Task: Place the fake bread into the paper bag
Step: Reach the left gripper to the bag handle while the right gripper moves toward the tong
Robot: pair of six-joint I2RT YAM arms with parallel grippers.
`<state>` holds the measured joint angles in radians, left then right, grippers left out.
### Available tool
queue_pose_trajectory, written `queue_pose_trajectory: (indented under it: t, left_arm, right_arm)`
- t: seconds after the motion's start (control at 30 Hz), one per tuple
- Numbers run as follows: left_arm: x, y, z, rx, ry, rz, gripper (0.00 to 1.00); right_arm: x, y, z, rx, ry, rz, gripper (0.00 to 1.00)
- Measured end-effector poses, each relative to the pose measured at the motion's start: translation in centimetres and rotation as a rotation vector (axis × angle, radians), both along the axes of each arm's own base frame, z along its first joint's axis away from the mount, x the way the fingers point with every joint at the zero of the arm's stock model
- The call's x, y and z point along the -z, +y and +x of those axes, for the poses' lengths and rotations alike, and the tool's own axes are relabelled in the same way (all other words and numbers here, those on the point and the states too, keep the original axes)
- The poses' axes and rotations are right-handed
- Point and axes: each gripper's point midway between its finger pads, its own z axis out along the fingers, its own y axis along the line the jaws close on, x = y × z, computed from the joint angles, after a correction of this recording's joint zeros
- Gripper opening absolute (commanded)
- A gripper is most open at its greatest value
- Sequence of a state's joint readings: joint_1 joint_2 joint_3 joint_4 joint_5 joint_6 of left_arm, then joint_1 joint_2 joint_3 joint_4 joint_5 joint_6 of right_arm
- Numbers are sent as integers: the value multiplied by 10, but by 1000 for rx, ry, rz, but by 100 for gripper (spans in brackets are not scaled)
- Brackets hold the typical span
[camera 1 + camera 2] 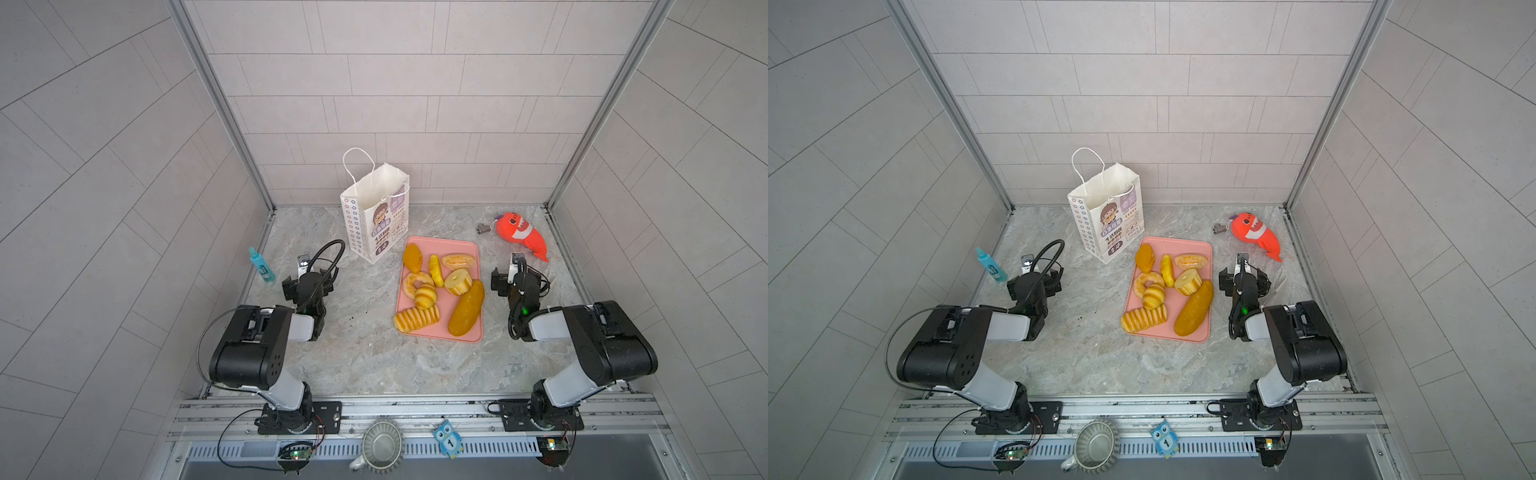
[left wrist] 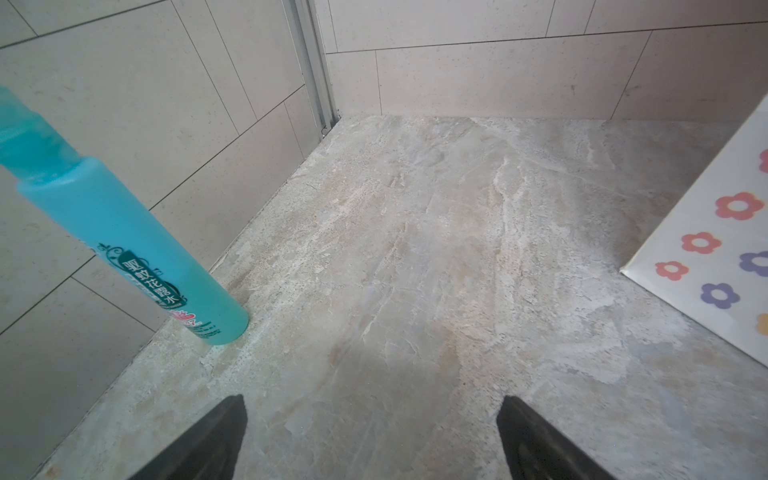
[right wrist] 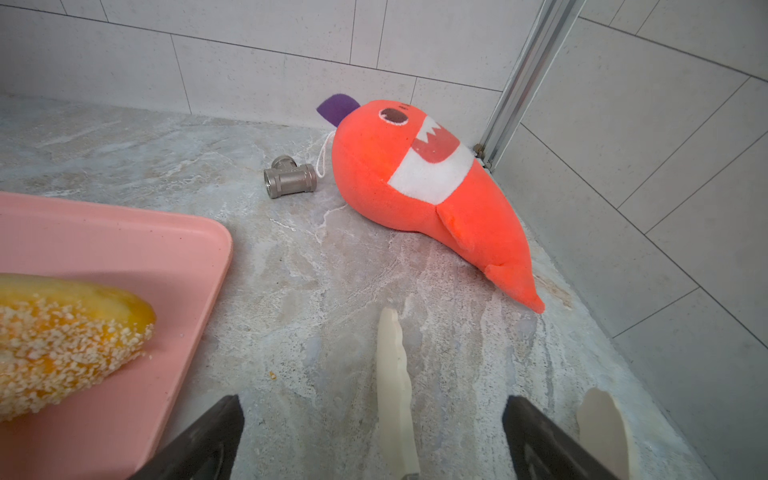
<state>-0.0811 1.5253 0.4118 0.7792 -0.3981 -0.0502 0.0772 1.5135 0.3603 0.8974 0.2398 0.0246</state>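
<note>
Marble tabletop (image 1: 374, 365); only top views show inside the paper bag (image 1: 380, 226); both end effectors (image 2: 372, 398) (image 3: 370, 397) spread, empty.

The left arm (image 1: 253, 349) and right arm (image 1: 602, 345) fold low, left claw (image 2: 370, 409) and right claw (image 3: 372, 409) spread wide, empty.

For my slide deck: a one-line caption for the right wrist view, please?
Open right gripper faces plush fish, metal tee fitting; sprinkled bun on pink tray nearby.
</note>
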Motion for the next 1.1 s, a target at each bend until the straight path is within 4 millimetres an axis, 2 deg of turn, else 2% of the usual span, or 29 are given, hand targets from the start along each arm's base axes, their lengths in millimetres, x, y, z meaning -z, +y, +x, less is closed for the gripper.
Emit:
queue_pose_trajectory:
  t: [0.07,0.17,0.3,0.47,0.53,0.63,0.7,0.83,0.9,1.03,1.1]
  left_arm:
    - [-21,4,6,-31,-8,-2,100]
    - [-69,10,12,-89,-80,-28,100]
    - [-122,17,2,-159,-144,-96,100]
    - [-164,28,-22,-275,-142,-231,100]
    - [-174,31,-30,-285,-123,-290,100]
    - [-177,27,-36,-236,-48,-386,100]
    - [-174,19,-40,-195,32,-437,97]
    - [-176,-5,-38,-73,173,-527,95]
    - [-184,-18,-35,-5,218,-561,95]
    - [-207,-37,-23,114,253,-591,100]
    - [-219,-45,-13,168,259,-603,100]
  right_arm:
    - [-19,-1,-4,6,-29,2,99]
    - [-59,-6,-14,35,-112,18,99]
    - [-114,-20,-35,133,-192,87,99]
    - [-171,-30,-67,223,-211,223,99]
    - [-183,-25,-78,208,-184,273,99]
    - [-183,-17,-92,188,-71,331,99]
    - [-175,-9,-100,163,25,357,99]
    - [-144,5,-118,122,165,412,99]
    - [-129,12,-129,96,197,463,99]
    - [-120,30,-137,25,209,564,98]
    - [-122,43,-134,-31,225,609,88]
